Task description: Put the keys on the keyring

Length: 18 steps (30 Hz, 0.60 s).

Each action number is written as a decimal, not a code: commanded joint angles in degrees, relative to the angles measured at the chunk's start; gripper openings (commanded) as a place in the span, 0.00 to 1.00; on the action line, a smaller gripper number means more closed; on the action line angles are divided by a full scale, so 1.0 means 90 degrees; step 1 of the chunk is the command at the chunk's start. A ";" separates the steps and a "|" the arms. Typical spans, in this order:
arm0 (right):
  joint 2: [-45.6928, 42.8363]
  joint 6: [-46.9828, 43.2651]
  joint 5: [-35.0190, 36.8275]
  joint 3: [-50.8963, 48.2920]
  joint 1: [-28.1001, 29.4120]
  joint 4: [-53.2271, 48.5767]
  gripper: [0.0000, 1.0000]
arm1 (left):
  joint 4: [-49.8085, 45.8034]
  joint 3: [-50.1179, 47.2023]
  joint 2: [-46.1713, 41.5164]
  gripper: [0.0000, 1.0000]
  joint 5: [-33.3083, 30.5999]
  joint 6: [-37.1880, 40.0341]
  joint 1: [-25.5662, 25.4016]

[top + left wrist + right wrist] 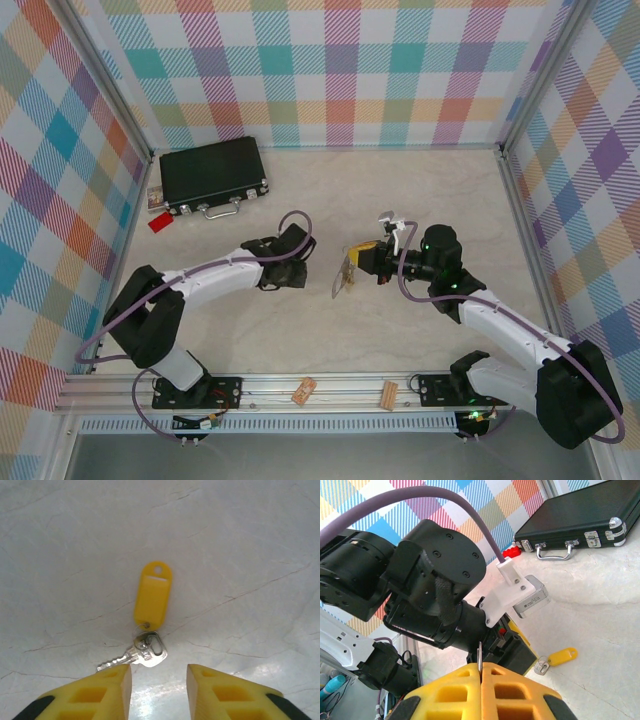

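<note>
— What does the overhead give you?
— The table [420, 180], with the black case [212, 177] at its far left. My arms face each other mid-table. The right gripper [358, 258] holds the keyring [343, 280] out toward the left gripper [300, 272].
— And the wrist cameras?
— The right wrist shows its fingers pressed together on the ring's thin edge. The left wrist shows the key [150, 600] with its yellow tag, flat on the table just ahead of my left fingers, which are spread and hold nothing.

A robotics lab cell is being shown: a desk [330, 190] is being enclosed by plaid walls [340, 70], and two arms [215, 275] are being carried on an aluminium rail [340, 384].
</note>
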 commanded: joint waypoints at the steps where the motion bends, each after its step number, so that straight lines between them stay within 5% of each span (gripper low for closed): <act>1: -0.0091 0.0032 -0.0086 -0.0035 0.0013 0.0361 0.00 | 0.0297 -0.0282 -0.0084 0.31 0.0569 -0.0356 0.0275; 11: -0.0104 0.0011 -0.0077 -0.0047 0.0016 0.0362 0.00 | 0.1504 -0.0993 -0.0180 0.24 0.1945 -0.0965 0.1168; 18: -0.0092 0.0012 -0.0082 -0.0055 0.0016 0.0380 0.00 | 0.1741 -0.1038 -0.0012 0.22 0.2270 -0.1029 0.1310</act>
